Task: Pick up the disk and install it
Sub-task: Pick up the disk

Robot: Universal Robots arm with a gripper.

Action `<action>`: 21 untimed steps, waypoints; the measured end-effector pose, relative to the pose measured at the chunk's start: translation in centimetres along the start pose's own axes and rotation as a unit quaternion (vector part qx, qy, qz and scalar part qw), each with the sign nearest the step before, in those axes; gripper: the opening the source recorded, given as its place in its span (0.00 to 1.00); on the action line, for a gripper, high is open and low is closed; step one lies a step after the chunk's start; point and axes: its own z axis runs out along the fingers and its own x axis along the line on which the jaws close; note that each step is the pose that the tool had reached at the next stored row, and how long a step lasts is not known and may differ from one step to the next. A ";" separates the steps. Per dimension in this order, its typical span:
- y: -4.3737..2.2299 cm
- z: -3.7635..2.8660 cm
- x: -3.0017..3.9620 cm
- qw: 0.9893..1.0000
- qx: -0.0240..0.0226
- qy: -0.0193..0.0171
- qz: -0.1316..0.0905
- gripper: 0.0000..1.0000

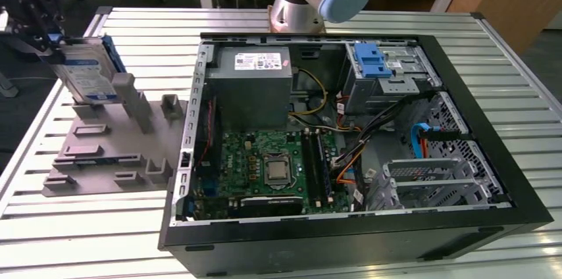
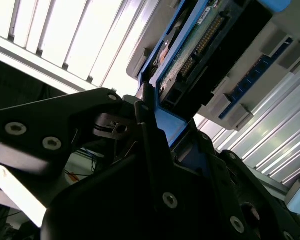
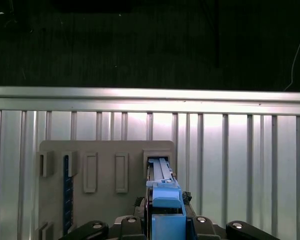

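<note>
The disk (image 1: pixel 88 75), a silver drive with a blue-and-white label in a blue bracket, stands on edge at the far end of the grey fixture plate (image 1: pixel 97 154), at the exterior view's left. My gripper (image 1: pixel 52 47) comes in from the upper left and is shut on the disk's upper edge. In the second wrist view the black fingers (image 2: pixel 145 117) press against the blue bracket, and the disk (image 2: pixel 200 45) shows its circuit board. In the first wrist view the bracket's edge (image 3: pixel 162 192) sits between the gripper (image 3: pixel 165 220) parts. Whether the disk's lower edge still rests in its slot is unclear.
An open computer case (image 1: pixel 491 127) lies at the exterior view's right. It holds a grey power supply (image 1: pixel 255 81), a motherboard (image 1: pixel 272 167) and a silver drive cage with a blue latch (image 1: pixel 378 62). The fixture plate (image 3: pixel 105 150) carries several upright slots. The slatted metal table (image 1: pixel 88 226) ends beyond it.
</note>
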 end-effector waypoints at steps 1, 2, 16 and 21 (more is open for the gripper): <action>0.00 -0.06 0.00 1.000 0.000 0.000 0.000 0.36; 0.00 -0.14 0.00 1.000 0.000 0.000 0.000 0.36; 0.03 -1.40 -0.02 1.000 0.000 0.000 0.000 0.36; 0.04 -1.90 -0.03 1.000 0.000 0.000 0.000 0.36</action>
